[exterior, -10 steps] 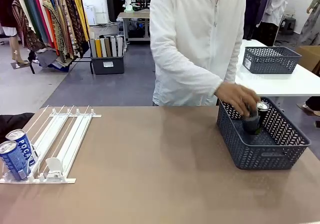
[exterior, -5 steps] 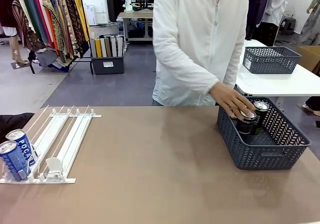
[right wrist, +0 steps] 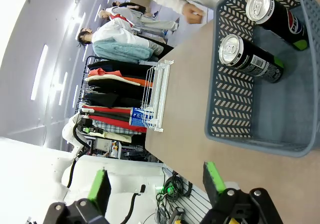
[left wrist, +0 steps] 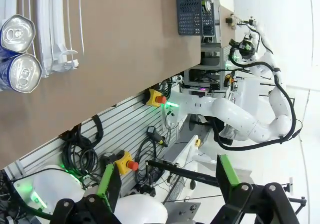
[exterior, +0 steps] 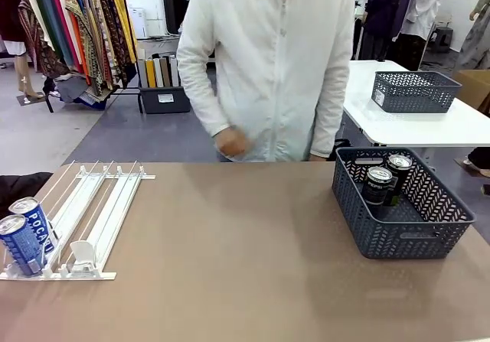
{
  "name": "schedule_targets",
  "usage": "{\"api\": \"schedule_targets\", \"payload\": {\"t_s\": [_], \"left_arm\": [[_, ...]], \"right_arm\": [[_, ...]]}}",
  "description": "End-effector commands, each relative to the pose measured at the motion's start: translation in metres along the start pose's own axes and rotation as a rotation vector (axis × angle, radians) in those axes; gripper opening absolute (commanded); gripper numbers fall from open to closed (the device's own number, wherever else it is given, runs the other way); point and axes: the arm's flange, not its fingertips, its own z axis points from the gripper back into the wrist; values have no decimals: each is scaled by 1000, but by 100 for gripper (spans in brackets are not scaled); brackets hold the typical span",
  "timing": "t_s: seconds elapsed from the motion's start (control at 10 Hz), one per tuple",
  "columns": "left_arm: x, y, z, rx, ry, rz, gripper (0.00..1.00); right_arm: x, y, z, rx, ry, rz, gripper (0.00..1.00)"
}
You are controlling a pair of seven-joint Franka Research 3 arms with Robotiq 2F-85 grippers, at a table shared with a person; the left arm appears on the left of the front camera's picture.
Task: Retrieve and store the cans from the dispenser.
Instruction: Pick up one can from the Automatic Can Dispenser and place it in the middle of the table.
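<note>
Front view: a flat white dispenser [exterior: 92,204] of thin wire rails was recorded lying on the left part of the brown tabletop [exterior: 230,273], its two lanes running from the near edge toward the far side. Two blue cylindrical "POCARI" cans [exterior: 23,239] with silver tops were noted upright at the near end of the left lane, one directly behind the other and touching. A white plastic pusher block [exterior: 82,254] was seen at the near end of the right lane.

A dark grey plastic mesh basket [exterior: 398,239] was observed on the right part of the table, well apart from the dispenser. Two dark black cans [exterior: 377,185] with silver tops were found standing upright inside it, close together in its far half.

A person in a white shirt [exterior: 268,66] was noted at the far side of the table, with one hand [exterior: 230,141] held in front of the body near the far table edge; the hand was blurred. A second dark grey mesh basket [exterior: 413,91] was seen on a white table [exterior: 429,131] behind.

Left wrist view: the left gripper [left wrist: 167,176] was recorded with its fingers spread wide and nothing between the green pads. The blue cans were seen top-on, well apart from it.

Right wrist view: the right gripper [right wrist: 156,181] was likewise recorded spread wide, gripping nothing. The basket with the dark cans lay ahead of it, apart from the fingers.
</note>
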Motion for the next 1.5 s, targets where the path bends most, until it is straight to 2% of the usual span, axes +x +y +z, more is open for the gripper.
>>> {"api": "schedule_targets", "payload": {"t_s": [0.0,0.1,0.2,0.3,0.5,0.7,0.8,0.9,1.0,1.4], "left_arm": [[-2,-1,-1,-23,-4,-19,100],[0,0,0,0,0,0,100],[-4,2,-15,124,133,-15,100],[-7,6,-25,322,187,2,100],[-8,8,-45,587,299,8,100],[13,6,-74,772,282,-3,100],[28,4,-89,879,242,-30,100],[38,-1,-96,905,164,-28,100],[21,-2,-74,791,295,-32,100],[27,-1,-84,806,273,-29,100]], "right_arm": [[1,2,3,4,11,15,100],[1,2,3,4,11,15,100],[1,2,3,4,11,15,100],[1,2,3,4,11,15,100],[1,2,3,4,11,15,100],[1,2,3,4,11,15,100],[1,2,3,4,11,15,100],[1,2,3,4,11,15,100],[1,2,3,4,11,15,100],[1,2,3,4,11,15,100]]}}
